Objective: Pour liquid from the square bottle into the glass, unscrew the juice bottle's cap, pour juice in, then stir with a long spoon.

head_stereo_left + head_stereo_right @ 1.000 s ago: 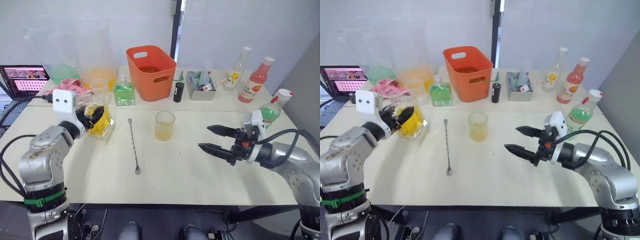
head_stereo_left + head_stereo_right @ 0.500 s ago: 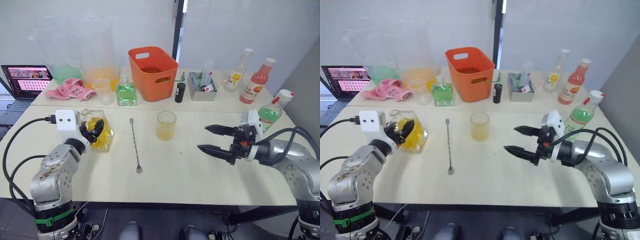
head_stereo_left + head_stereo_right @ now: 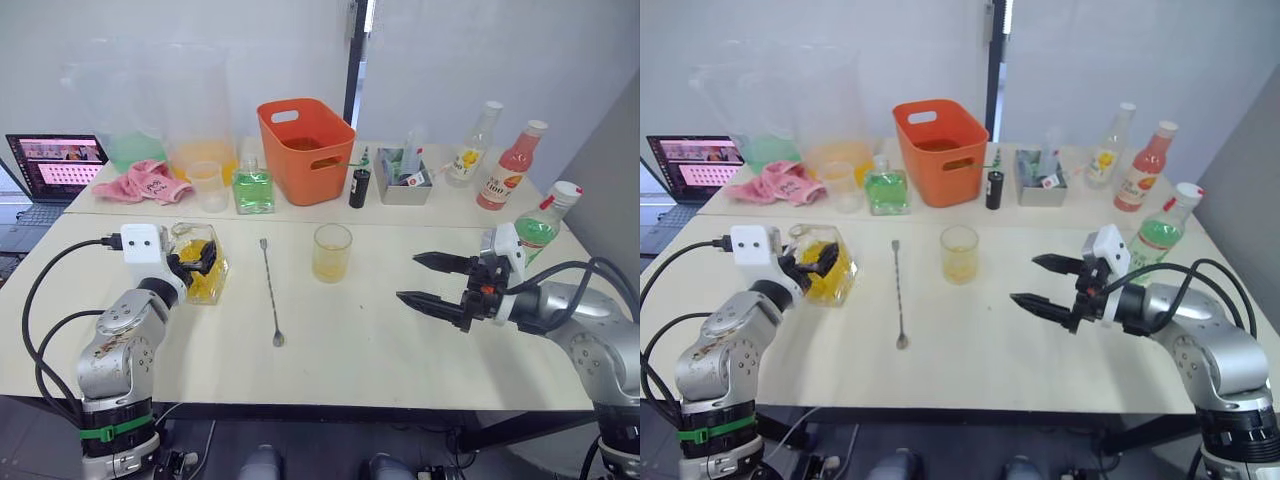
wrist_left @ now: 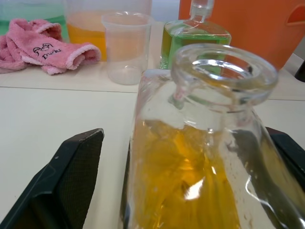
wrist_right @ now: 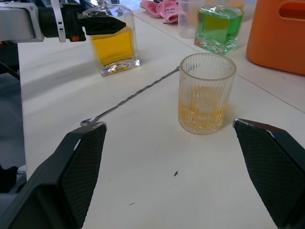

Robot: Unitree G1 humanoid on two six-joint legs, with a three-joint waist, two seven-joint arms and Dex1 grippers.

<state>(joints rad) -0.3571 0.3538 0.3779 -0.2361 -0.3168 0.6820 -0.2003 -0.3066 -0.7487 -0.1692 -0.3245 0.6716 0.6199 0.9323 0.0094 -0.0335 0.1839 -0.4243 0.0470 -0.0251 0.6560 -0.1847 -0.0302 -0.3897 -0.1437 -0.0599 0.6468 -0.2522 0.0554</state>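
Table (image 3: 350, 340) — square bottle (image 3: 200, 268) lowered upright, left gripper (image 3: 196, 258) loosened.

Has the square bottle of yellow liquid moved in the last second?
Yes. The square bottle was tilted in the left hand; now it stands upright on the table, left of the long spoon.

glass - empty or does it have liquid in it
Partly filled: the glass stands upright with a shallow layer of amber liquid at its bottom, well below the rim.

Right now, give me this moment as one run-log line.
left claw: around square bottle on table | right claw: open, free | glass: some liquid | spoon: flat on table
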